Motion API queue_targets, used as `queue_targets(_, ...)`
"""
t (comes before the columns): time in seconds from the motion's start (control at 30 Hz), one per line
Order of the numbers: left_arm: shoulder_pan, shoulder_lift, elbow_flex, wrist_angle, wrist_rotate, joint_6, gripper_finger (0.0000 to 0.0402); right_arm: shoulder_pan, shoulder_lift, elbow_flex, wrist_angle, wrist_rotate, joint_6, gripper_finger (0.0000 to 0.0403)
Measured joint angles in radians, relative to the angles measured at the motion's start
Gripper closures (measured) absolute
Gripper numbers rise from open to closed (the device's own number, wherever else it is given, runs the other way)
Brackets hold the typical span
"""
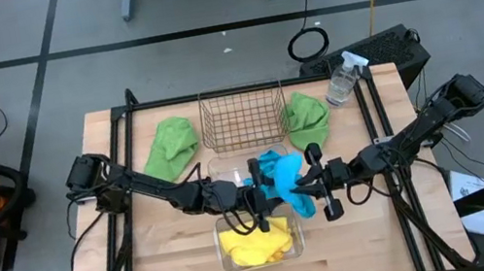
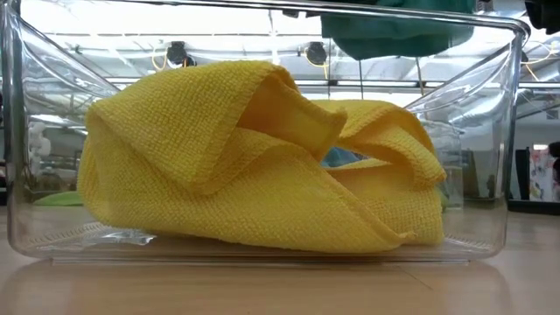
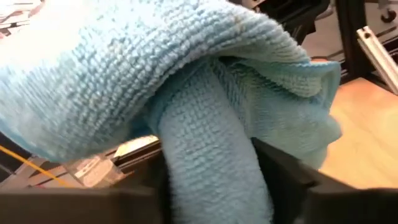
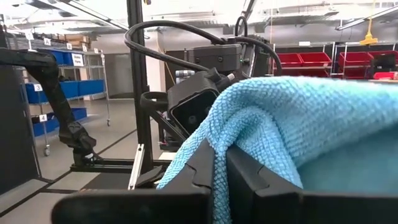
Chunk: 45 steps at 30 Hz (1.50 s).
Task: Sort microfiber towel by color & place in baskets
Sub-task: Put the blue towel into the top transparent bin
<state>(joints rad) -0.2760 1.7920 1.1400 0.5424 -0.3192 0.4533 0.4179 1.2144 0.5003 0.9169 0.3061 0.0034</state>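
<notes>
A sky-blue towel (image 1: pixel 280 176) hangs in the air over the table's middle, between my two grippers. My left gripper (image 1: pixel 261 191) is shut on its left part, and my right gripper (image 1: pixel 303 184) is shut on its right part. One yellow towel lies crumpled in the near clear basket (image 2: pixel 17 131). Another clear basket (image 1: pixel 228 167) stands just beyond it, under the arms. One green towel (image 1: pixel 172 145) lies flat left of the copper wire basket (image 1: pixel 244 115), another green towel (image 1: pixel 306 120) right of it. My left gripper pinches a rolled fold of the blue towel (image 3: pixel 208 168) between its two fingers (image 3: pixel 292 180), coming in about level from the table's left. The rest of the cloth bulges over the fingers, lifted clear of the table. My right gripper pinches a fold of the blue towel (image 4: pixel 219 168) between its two fingers (image 4: pixel 249 180), coming in about level from the table's right. The cloth drapes over the fingers and is lifted clear of the table.
A clear spray bottle (image 1: pixel 341 79) lies at the far right, beside the right green towel. Black frame rails (image 1: pixel 125 145) run along the table's left and right sides. Bare wood shows at the near left and near right.
</notes>
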Motion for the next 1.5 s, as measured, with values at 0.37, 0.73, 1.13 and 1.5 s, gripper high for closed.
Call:
queue_targets(0.37,-0.009,-0.028,0.0,-0.132,-0.024,-0.002,0.0365,0.026,-0.052,0.0,-0.214,0.029,0.084,0.0285)
queue_targets(0.73,-0.014,-0.146,0.0,-0.399,-0.03,-0.138,0.036,0.146,-0.189,0.002,-0.531,0.263,0.131,0.0156)
queue_targets(1.13,0.009,-0.153,0.0,-0.436,0.007,-0.161,0.036,0.194,0.048,0.31,-0.7,0.406,-0.271,0.0135)
queue_targets(1.5,0.008,-0.153,0.0,-0.489,0.009,-0.186,0.036,0.202,0.363,0.725,-1.094,0.433,-0.492,0.0135)
